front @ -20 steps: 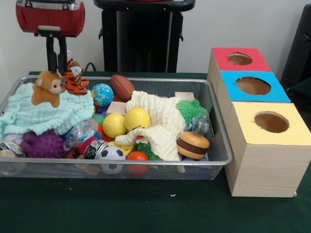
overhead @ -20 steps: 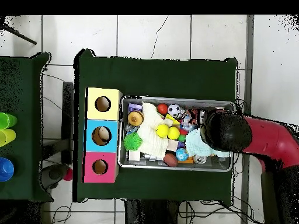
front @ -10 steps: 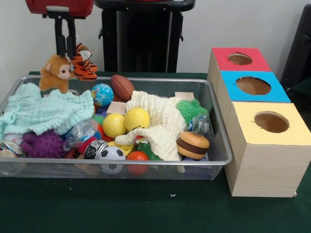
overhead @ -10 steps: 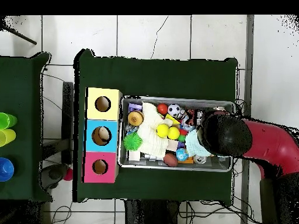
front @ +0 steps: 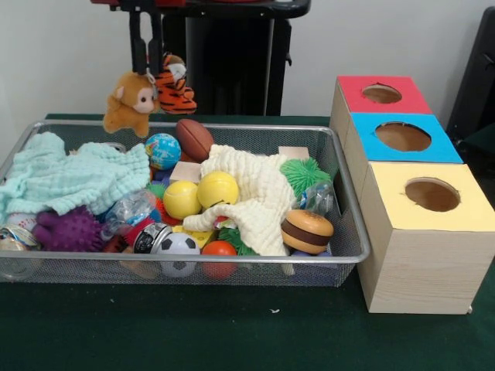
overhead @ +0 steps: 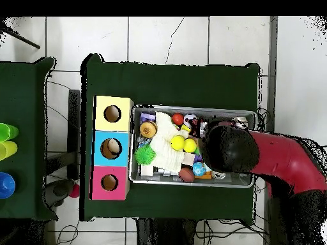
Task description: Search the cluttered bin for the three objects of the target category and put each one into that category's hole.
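In the front view my gripper [front: 145, 68] hangs over the left-centre part of the silver wire-mesh bin [front: 349, 202]. It is shut on a tan-brown plush monkey [front: 128, 103] and an orange tiger-striped plush [front: 173, 85], both lifted clear above the bin's rim. A third plush animal is not visible. The red-faced round hole [front: 381, 93] is on the farthest wooden box, right of the bin. In the overhead view the red and black arm [overhead: 228, 148] covers the gripper and both plush toys over the bin [overhead: 191, 109]; the red hole [overhead: 109, 182] shows at lower left.
The blue-faced hole [front: 402, 136] and yellow-faced hole [front: 431, 194] lie nearer on the same row of boxes. The bin holds a mint cloth [front: 69, 178], a cream cloth [front: 255, 193], a purple spiky ball [front: 69, 229], a toy burger [front: 306, 231], a football [front: 194, 138] and several balls.
The gripper has risen and moved toward the boxes, carrying the monkey and the tiger plush up out of the bin. In the overhead view the arm has shifted left.
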